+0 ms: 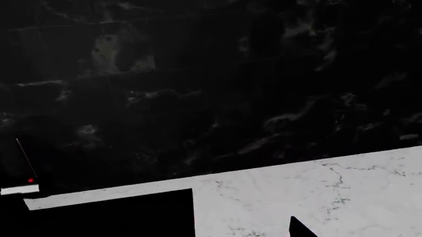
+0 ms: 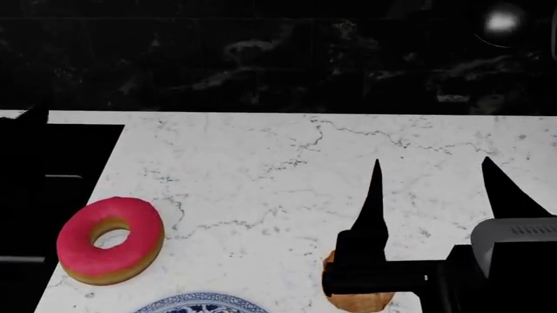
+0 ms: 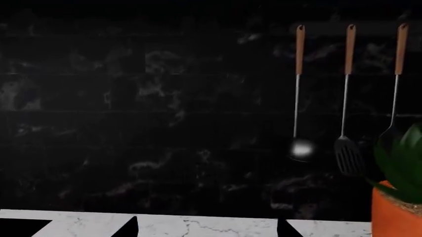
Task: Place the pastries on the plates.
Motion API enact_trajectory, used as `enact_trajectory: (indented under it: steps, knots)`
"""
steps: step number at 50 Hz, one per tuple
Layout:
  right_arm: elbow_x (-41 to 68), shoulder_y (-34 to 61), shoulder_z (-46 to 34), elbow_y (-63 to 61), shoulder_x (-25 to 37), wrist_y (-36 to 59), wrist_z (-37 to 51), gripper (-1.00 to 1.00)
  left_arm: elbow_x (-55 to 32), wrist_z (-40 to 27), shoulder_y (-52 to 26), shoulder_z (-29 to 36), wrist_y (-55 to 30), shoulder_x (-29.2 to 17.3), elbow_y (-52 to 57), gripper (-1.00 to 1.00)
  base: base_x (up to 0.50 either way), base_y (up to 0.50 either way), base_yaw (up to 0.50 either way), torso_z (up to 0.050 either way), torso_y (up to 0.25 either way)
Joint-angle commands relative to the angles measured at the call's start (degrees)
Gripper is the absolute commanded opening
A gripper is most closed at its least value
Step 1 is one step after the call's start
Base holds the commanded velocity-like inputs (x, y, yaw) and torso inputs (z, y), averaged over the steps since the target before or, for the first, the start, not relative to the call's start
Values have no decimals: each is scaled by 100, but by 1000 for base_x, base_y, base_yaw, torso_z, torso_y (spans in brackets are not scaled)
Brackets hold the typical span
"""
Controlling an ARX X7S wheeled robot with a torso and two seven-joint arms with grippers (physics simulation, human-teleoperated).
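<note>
In the head view a pink-iced ring donut (image 2: pixel 109 240) lies on the white marble counter at the left. Just in front of it, the blue-patterned rim of a plate (image 2: pixel 202 303) shows at the bottom edge. A golden-brown bun (image 2: pixel 357 302) sits low in the middle, mostly hidden behind my right gripper (image 2: pixel 431 195). That gripper is open, its fingers spread wide over bare counter beyond the bun; nothing is between them (image 3: pixel 204 231). Of my left gripper (image 1: pixel 218 234) only one fingertip (image 1: pixel 300 230) shows, far off centre, so it is open and holds nothing.
A black cooktop (image 2: pixel 52 195) borders the counter at the left, close to the donut. A dark marble wall runs behind. On it hang a ladle (image 3: pixel 302 148), a slotted spatula (image 3: pixel 347 155) and a third utensil (image 3: pixel 396 89). An orange plant pot (image 3: pixel 396 212) stands at the right.
</note>
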Motion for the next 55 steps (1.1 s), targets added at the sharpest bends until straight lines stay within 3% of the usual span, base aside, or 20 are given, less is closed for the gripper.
enact_trajectory:
  steps: [1,3,8,13,35,55]
  knots:
    - [-347,-188,-162,29,-115,-184,-158,100,-786,-152,-2224,1544,-276,-254,-2910,100,0,0,0,0,0]
    - [-329,-213,-167,69,-127,-172,-142,100,-387,260,-2503,1861,-184,-278,-3276,100,0,0,0,0,0]
    - [76,-148,-23,72,-157,180,58,100,-200,569,-3036,2473,-319,-165,-4365,100,0,0,0,0,0]
    - [-81,-259,-158,13,-83,77,24,100,259,1196,-3260,3101,-78,-168,-4772,100,0,0,0,0,0]
    - [533,-510,200,-246,130,211,300,100,-2,922,-3147,3641,-141,-191,-5537,100,0,0,0,0,0]
    - [757,-580,156,-245,215,141,519,100,243,1448,-2866,4284,139,-45,-5640,100,0,0,0,0,0]
